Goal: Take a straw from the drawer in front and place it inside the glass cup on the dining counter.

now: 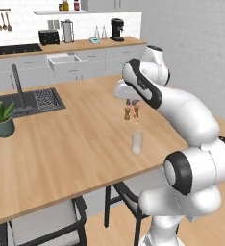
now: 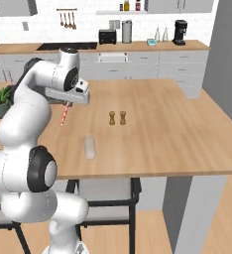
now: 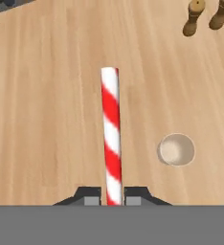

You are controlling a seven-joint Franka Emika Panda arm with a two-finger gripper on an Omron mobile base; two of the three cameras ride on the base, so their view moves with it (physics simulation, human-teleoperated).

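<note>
Left base view: the arm reaches over the light-wood tabletop (image 1: 76,139), and the gripper (image 1: 132,102) hangs above it. A short piece of the straw (image 1: 136,118) shows below the gripper, in front of the two shakers (image 1: 131,112). The cup (image 1: 137,142) stands upright on the tabletop, nearer the camera than the straw and apart from it. A sink (image 1: 35,101) with a black faucet (image 1: 17,86) and a potted plant (image 1: 2,118) sit at the left of the tabletop.

Right base view: the gripper (image 2: 67,103) holds the straw (image 2: 64,114), which hangs down tilted, its lower end above the wood. The cup (image 2: 89,147) stands to the right of the straw and nearer the tabletop's (image 2: 177,134) front edge, not touching it. The shakers (image 2: 117,117) stand side by side further right.

Hand view: the gripper (image 3: 114,200) is pressed together, pinching the red-and-white striped straw (image 3: 111,129) between its tips. The cup (image 3: 176,149), seen from above, lies right of the straw. The shakers (image 3: 207,15) are at the top right.
</note>
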